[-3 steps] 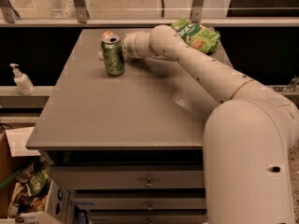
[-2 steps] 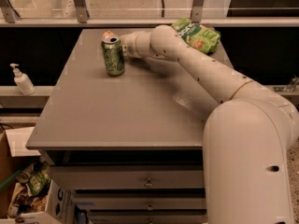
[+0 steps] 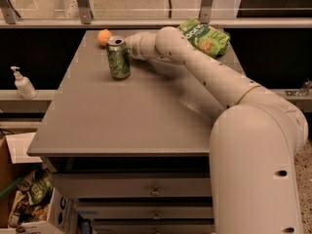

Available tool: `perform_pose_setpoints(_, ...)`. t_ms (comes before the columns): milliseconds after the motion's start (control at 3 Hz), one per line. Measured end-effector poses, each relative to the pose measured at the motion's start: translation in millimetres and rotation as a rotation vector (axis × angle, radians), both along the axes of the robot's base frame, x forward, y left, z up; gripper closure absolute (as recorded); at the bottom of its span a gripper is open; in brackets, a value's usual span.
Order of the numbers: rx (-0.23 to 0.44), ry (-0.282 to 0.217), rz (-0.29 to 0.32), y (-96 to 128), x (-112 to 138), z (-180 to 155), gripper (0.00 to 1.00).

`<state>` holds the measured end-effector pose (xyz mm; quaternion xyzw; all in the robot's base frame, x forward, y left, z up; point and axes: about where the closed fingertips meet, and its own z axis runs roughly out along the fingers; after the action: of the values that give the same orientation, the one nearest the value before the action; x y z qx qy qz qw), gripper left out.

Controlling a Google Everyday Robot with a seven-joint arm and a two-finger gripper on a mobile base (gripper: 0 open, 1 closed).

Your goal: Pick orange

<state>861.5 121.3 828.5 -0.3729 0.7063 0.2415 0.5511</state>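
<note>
Item under inspection: a small round orange fruit with a matte skin point(image 3: 104, 37). It rests on the grey flat-topped surface point(image 3: 131, 116), just ahead of the tool point(image 3: 130, 45) along the arm's line of reach and close to the surface's back edge.

Handling, as judged: the fruit is light and firm with slight give. It is not fragile, but it is free to roll if nudged. The skin should offer fair grip. The soundest hold is across its widest part, at mid-height, with the tool centred so that the fruit is not squeezed out sideways.

Tool: it sits at the end of the cream-coloured arm, low over the surface. It is largely hidden behind the green aluminium drinks can point(image 3: 119, 60), which stands upright close beside it. It is only a little open; it cannot be told whether it touches the can or the fruit. Nothing is seen in its hold.

Risk, as judged: the can stands near enough to be knocked during the approach. A green crinkled snack bag point(image 3: 207, 37) lies behind the tool, beyond the arm.
</note>
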Motion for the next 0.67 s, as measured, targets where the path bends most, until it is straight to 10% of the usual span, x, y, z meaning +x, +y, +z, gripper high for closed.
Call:
perform_pose_setpoints(333, 0.007, 0.000, -0.003, 0.6, 0.5, 0.5, 1.00)
perform_pose_setpoints(667, 0.009, 0.000, -0.007, -0.8, 2.1, 2.3, 0.82)
